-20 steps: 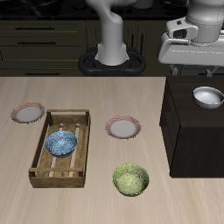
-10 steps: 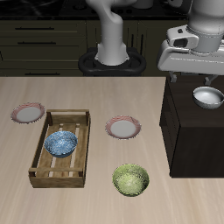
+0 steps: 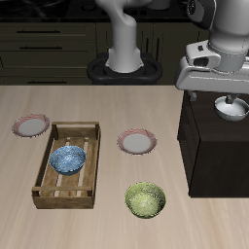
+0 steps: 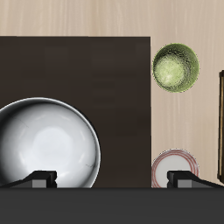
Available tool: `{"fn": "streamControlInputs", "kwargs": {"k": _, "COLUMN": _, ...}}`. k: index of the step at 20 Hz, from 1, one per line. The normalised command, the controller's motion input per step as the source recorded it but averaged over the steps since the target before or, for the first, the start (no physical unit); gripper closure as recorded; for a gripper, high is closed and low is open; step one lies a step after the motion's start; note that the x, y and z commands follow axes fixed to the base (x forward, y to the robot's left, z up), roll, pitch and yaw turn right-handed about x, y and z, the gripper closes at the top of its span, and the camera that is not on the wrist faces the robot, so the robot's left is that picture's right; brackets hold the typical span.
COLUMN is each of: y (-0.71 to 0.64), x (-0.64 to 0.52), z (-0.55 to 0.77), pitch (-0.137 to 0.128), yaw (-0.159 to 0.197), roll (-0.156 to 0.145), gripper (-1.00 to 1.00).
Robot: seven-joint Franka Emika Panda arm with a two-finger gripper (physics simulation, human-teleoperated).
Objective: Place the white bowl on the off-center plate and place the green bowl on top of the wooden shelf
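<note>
The white bowl (image 3: 231, 109) sits on the flat top of the dark wooden shelf (image 3: 216, 146). My gripper (image 3: 226, 95) hangs just above the bowl, open and empty. In the wrist view the white bowl (image 4: 48, 144) lies beside one fingertip (image 4: 39, 179) on the shelf top (image 4: 96, 70), off to one side of my gripper (image 4: 112, 179). The green bowl (image 3: 145, 199) stands on the table near the front edge and also shows in the wrist view (image 4: 178, 67). The off-center plate (image 3: 30, 124) lies empty beyond the crate's far side.
A pale slatted wooden crate (image 3: 66, 165) holds a blue patterned bowl (image 3: 67, 160). A second red-rimmed plate (image 3: 137, 143) lies near the table's middle, between crate and shelf; it shows in the wrist view (image 4: 173, 166). The robot base (image 3: 124, 53) stands at the back.
My gripper has come down toward the shelf top and now partly covers the white bowl from above. The bowls and plates have not moved.
</note>
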Motion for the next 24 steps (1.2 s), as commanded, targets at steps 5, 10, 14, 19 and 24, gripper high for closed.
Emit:
{"fn": "streamControlInputs", "kwargs": {"k": 5, "y": -0.02, "x": -0.01, "z": -0.23, "pitch": 0.029, "yaw": 0.012, "roll": -0.001, "gripper": -1.00}}
{"fn": "streamControlInputs", "kwargs": {"k": 10, "y": 0.04, "x": -0.04, "z": -0.30, "pitch": 0.046, "yaw": -0.001, "roll": 0.013, "gripper": -1.00}}
{"fn": "streamControlInputs", "kwargs": {"k": 14, "y": 0.11, "x": -0.14, "z": -0.25, "pitch": 0.037, "yaw": -0.010, "roll": 0.063, "gripper": -1.00}}
{"fn": "streamControlInputs", "kwargs": {"k": 19, "y": 0.10, "x": -0.19, "z": -0.11, "pitch": -0.004, "yaw": 0.007, "roll": 0.051, "gripper": 1.00}}
{"fn": "streamControlInputs", "kwargs": {"k": 24, "y": -0.04, "x": -0.10, "z": 0.05, "pitch": -0.004, "yaw": -0.015, "roll": 0.019, "gripper": 1.00}}
